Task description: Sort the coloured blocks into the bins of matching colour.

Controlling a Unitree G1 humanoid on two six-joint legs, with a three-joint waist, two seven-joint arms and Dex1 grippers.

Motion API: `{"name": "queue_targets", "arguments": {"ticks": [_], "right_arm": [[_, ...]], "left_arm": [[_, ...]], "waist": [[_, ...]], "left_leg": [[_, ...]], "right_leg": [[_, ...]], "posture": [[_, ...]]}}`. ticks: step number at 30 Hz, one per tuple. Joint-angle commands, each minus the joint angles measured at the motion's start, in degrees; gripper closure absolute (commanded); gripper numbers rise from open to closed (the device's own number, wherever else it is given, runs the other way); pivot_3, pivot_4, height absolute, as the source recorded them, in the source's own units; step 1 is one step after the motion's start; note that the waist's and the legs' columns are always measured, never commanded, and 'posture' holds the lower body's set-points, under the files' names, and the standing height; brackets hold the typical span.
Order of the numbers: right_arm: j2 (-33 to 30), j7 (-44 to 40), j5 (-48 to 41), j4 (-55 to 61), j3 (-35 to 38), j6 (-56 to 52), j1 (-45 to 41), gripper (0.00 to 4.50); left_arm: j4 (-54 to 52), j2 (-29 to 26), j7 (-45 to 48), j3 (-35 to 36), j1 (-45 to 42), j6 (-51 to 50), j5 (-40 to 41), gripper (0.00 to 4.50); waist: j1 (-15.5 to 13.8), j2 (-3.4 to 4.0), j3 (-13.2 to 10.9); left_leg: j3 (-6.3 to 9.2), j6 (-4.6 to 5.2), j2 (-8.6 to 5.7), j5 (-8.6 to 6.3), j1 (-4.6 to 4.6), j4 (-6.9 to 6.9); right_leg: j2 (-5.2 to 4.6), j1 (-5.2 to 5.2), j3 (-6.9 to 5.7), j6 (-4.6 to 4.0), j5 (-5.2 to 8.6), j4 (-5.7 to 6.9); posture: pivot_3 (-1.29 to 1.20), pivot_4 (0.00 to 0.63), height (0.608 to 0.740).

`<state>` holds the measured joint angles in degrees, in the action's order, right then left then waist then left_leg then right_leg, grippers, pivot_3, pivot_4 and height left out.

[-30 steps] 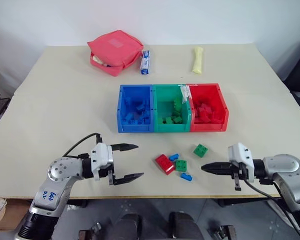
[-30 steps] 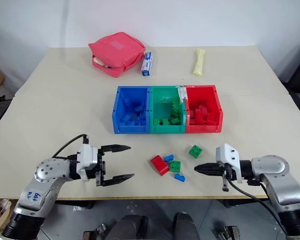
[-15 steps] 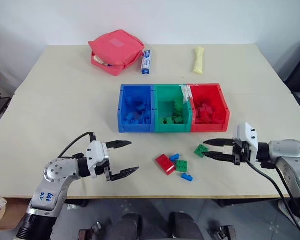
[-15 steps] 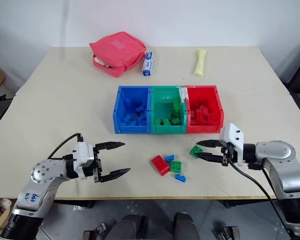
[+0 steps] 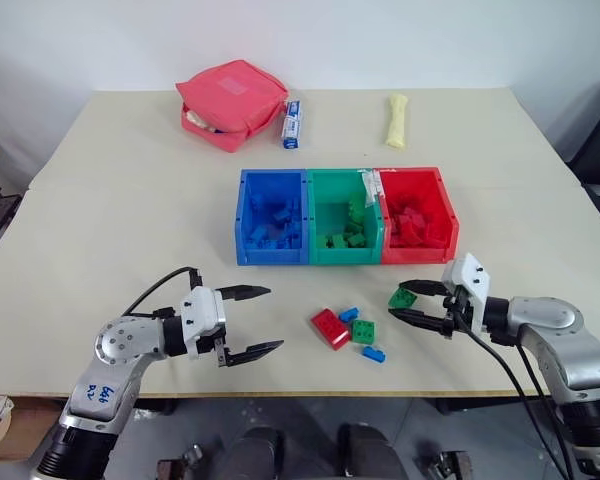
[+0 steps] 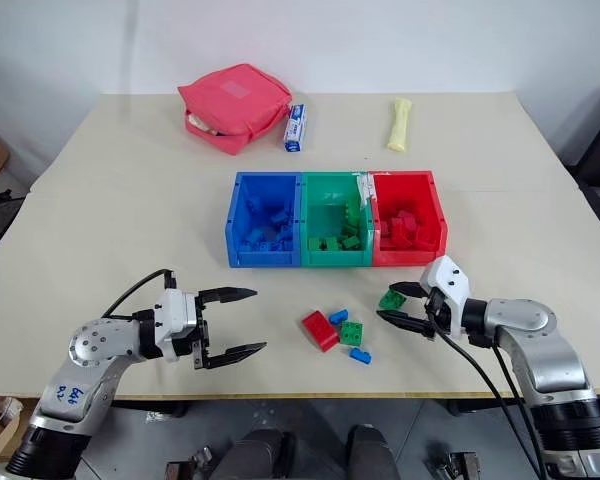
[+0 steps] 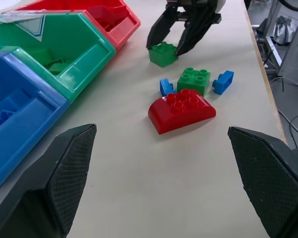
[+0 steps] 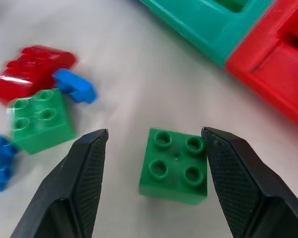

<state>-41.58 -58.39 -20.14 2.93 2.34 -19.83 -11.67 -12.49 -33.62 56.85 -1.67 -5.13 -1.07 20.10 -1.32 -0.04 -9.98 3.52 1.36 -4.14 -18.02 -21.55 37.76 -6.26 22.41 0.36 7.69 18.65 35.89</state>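
Five loose blocks sit on the table (image 5: pixel 110 190) in front of the bins (image 5: pixel 346 215), and the right gripper (image 5: pixel 408 301) is right on top of one. Its fingers (image 8: pixel 84 173) are spread apart with a green block (image 8: pixel 175 165) sitting between them, flat on the table, studs up, not pinched. That block lies just in front of the seam between the green and red bins. Off toward the middle, a red block (image 5: pixel 330 327), a second green block (image 5: pixel 363 331) and two small blue blocks (image 5: pixel 348 314) huddle close together, one blue piece (image 5: pixel 373 353) nearest the table's front edge. Over on the left, the left gripper (image 5: pixel 256 322) hangs above bare table with its fingers (image 7: pixel 64 173) opened wide, holding nothing, well apart from the cluster. Blue, green and red bins each carry blocks of their own colour. At the far edge lie a red pouch (image 5: pixel 231 102), a small blue-and-white box (image 5: pixel 291 124) and a pale yellow object (image 5: pixel 395 120).
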Motion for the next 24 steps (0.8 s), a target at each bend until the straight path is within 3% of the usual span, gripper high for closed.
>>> {"name": "queue_targets", "arguments": {"ticks": [1,18,21,24], "right_arm": [[1.7,3.6,1.8,0.1,-0.6,-0.3,1.3,1.36],[3.5,3.8,1.1,0.7,-0.4,1.9,0.7,1.36],[4.1,3.1,1.4,-0.4,-1.0,3.5,-0.4,1.93],[5.0,2.7,1.3,-1.3,-1.2,5.0,-1.2,2.92]], "left_arm": [[-0.8,0.2,0.6,-0.6,-1.4,1.0,0.0,0.00],[0.9,1.0,0.6,-1.6,-2.9,1.8,-0.3,0.00],[1.1,1.2,0.7,-1.6,-3.2,1.8,-0.2,0.00],[1.0,1.6,1.1,-1.4,-3.4,2.0,0.7,0.00]], "waist": [[0.0,0.00,0.0],[0.1,0.01,0.0],[0.1,0.01,0.0],[0.1,0.01,0.0]], "left_leg": [[0.00,0.00,0.00,0.00,0.00,0.00],[0.01,0.00,-0.01,0.00,0.00,-0.03],[0.01,0.00,0.00,0.00,0.00,-0.03],[0.01,0.00,0.00,0.00,0.00,-0.03]], "right_leg": [[0.00,0.00,0.00,0.00,0.00,0.00],[0.02,0.03,0.00,0.00,0.00,0.00],[0.02,0.03,0.00,0.00,0.00,0.00],[0.02,0.03,0.00,0.00,0.00,0.00]], "posture": [[0.00,0.150,0.740],[0.00,0.150,0.740],[0.00,0.150,0.740],[0.00,0.150,0.740]]}}
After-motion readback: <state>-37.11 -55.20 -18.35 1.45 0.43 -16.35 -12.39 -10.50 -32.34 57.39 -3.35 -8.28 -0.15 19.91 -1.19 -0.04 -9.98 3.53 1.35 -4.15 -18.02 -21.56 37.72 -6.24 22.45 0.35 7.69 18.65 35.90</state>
